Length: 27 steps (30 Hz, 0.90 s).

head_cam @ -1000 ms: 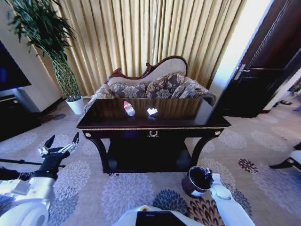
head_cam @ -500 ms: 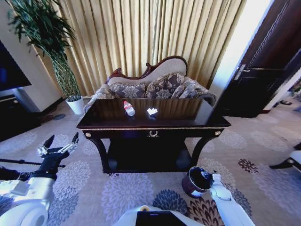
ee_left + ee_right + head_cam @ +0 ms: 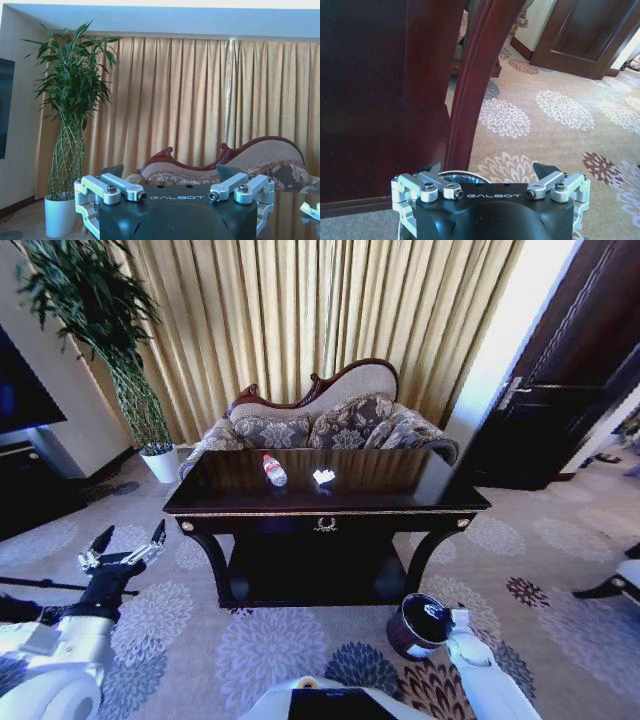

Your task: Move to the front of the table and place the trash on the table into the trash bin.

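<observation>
the robot stands squarely before the table (image 3: 330, 505), so the drive up looks about finished and nothing has been picked up yet. the bottle (image 3: 274, 470) lies on its side on the tabletop, with the crumpled paper (image 3: 323, 477) just beside it toward the right. the trash bin (image 3: 418, 626) sits on the carpet by the table's right front leg. the left gripper (image 3: 128, 545) is held up off to the left, fingers spread wide, short of the table edge. the right gripper (image 3: 445, 618) is down at the bin, a finger on each side of its rim, but whether it grips the rim i cannot tell. the next move, i'd judge, calls for reaching the left arm over the front edge to the bottle.

the left wrist view looks out at tabletop height, past the plant (image 3: 70, 130) and sofa (image 3: 235, 165), with a scrap of paper (image 3: 311, 210) at its edge. the right wrist view shows the table leg (image 3: 477, 85) up close and the bin's rim (image 3: 457, 175) between the spread fingers (image 3: 546, 173).
</observation>
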Motion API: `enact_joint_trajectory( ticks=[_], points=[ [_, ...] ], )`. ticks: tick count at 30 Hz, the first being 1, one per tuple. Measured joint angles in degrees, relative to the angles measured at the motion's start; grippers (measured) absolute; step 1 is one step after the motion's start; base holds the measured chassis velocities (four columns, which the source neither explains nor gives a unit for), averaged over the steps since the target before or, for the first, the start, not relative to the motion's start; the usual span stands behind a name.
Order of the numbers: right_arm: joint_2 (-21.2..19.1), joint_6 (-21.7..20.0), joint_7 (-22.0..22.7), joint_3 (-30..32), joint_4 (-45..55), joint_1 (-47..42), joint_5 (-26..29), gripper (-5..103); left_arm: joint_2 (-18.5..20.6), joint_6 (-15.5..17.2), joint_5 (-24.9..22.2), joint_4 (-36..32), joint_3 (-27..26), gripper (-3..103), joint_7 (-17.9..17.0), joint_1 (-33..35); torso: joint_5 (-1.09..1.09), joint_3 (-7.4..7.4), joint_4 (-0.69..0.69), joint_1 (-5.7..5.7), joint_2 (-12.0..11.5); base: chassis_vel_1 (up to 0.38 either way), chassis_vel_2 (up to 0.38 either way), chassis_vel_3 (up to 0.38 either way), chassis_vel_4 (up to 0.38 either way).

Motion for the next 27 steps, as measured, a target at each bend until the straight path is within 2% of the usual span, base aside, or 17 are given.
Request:
enact_joint_trajectory(
  ticks=[2, 4, 5, 6, 9, 10, 17, 18, 20, 27],
  points=[
    [-0.27, 0.00, 0.00, 0.12, 1.87, -0.60, 0.55, 100, 0.02, 0.00, -0.01, 0.00, 0.00, 100, 0.00, 0.00, 0.01, 0.00, 0.00, 0.00, 0.00, 0.000, 0.000, 0.000, 0.000],
    [-1.15, -0.02, -0.32, 0.51, 7.29, -2.24, 3.10, 100, 0.01, 0.00, -0.01, 0.00, 0.00, 100, -0.01, 0.05, 0.00, 0.00, 0.00, 0.00, 0.00, 0.000, 0.000, 0.000, 0.000],
    [-1.74, -0.03, -0.51, 0.81, 12.19, -3.60, 6.06, 100, -0.03, 0.00, -0.01, 0.00, 0.01, 100, -0.01, 0.06, -0.01, 0.00, 0.00, 0.00, 0.00, 0.000, 0.000, 0.000, 0.000],
    [-1.74, -0.03, -0.51, 0.81, 12.19, -3.60, 6.06, 100, -0.03, 0.00, -0.01, 0.00, 0.01, 100, -0.01, 0.06, -0.01, 0.00, 0.00, 0.00, 0.00, 0.000, 0.000, 0.000, 0.000],
    [-2.78, 1.09, -1.24, 2.42, 26.43, -7.17, 11.13, 100, -0.11, -0.01, 0.08, 0.00, 0.36, 100, -0.05, -0.02, -0.03, 0.00, 0.02, 0.00, 0.00, 0.000, 0.000, 0.000, 0.000],
    [-2.78, 1.09, -1.24, 2.42, 26.43, -7.17, 11.13, 100, -0.11, -0.01, 0.08, 0.00, 0.36, 100, -0.05, -0.02, -0.03, 0.00, 0.02, 0.00, 0.00, 0.000, 0.000, 0.000, 0.000],
    [-3.65, 1.01, -2.92, 5.31, 49.08, -13.75, 16.03, 100, -0.36, 0.06, 0.25, 0.00, 0.62, 100, -0.05, 0.12, -0.02, 0.00, 0.00, 0.00, 0.00, 0.000, 0.000, 0.000, 0.000],
    [-3.65, 1.01, -2.92, 5.31, 49.08, -13.75, 16.03, 100, -0.36, 0.06, 0.25, 0.00, 0.62, 100, -0.05, 0.12, -0.02, 0.00, 0.00, 0.00, 0.00, 0.000, 0.000, 0.000, 0.000],
    [-3.17, -0.35, -3.10, 6.06, 55.16, -15.09, 18.37, 100, -0.39, 0.12, 0.25, 0.00, 0.61, 100, -0.08, 0.14, -0.03, -0.01, 0.00, 0.00, 0.00, 0.000, 0.000, 0.000, 0.000],
    [-2.27, -4.15, -4.15, 7.93, 62.82, -16.49, 19.72, 100, -0.39, 0.30, 0.17, 0.00, 0.65, 100, -0.22, 0.18, -0.01, 0.00, 0.00, 0.00, 0.00, 0.000, 0.000, 0.000, 0.000]
  ],
)
